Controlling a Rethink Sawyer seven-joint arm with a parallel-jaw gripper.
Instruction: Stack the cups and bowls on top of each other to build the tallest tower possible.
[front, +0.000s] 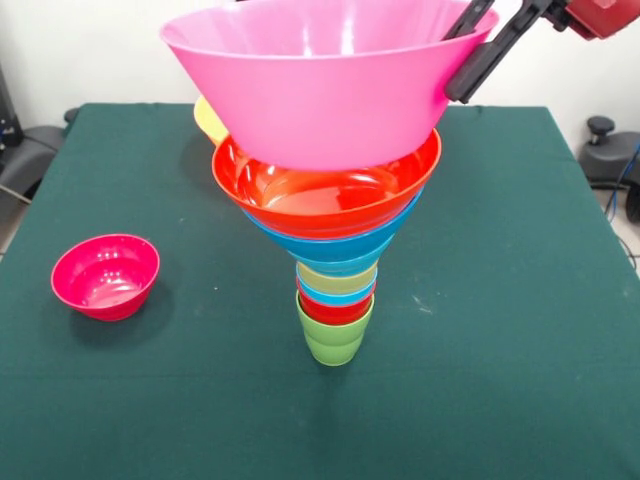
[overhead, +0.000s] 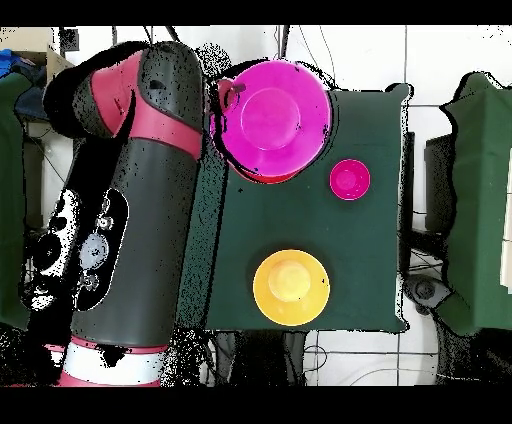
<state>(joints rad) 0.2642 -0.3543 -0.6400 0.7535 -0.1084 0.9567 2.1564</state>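
The tower (front: 336, 290) stands mid-table: a lime green cup (front: 334, 338) at the base, then red, light blue and yellow cups, a blue bowl (front: 335, 246) and a wide red-orange bowl (front: 325, 195). The large pink bowl (front: 320, 90) is held over the tower, its bottom still above the red-orange bowl. My gripper (front: 456, 66) comes in from the upper right and is shut on the pink bowl's right rim, one finger inside and one outside. From overhead, the pink bowl (overhead: 275, 118) hides the tower, and the gripper (overhead: 228, 93) is at its left rim.
A small magenta bowl (front: 105, 277) sits alone at the left in the front view, right of the pink bowl in the overhead view (overhead: 349, 179). The large yellow-orange bowl (overhead: 290, 287) sits nearer the robot's base; in the front view (front: 206, 121) it peeks out behind the tower. The green table (front: 520, 300) has edges on all sides.
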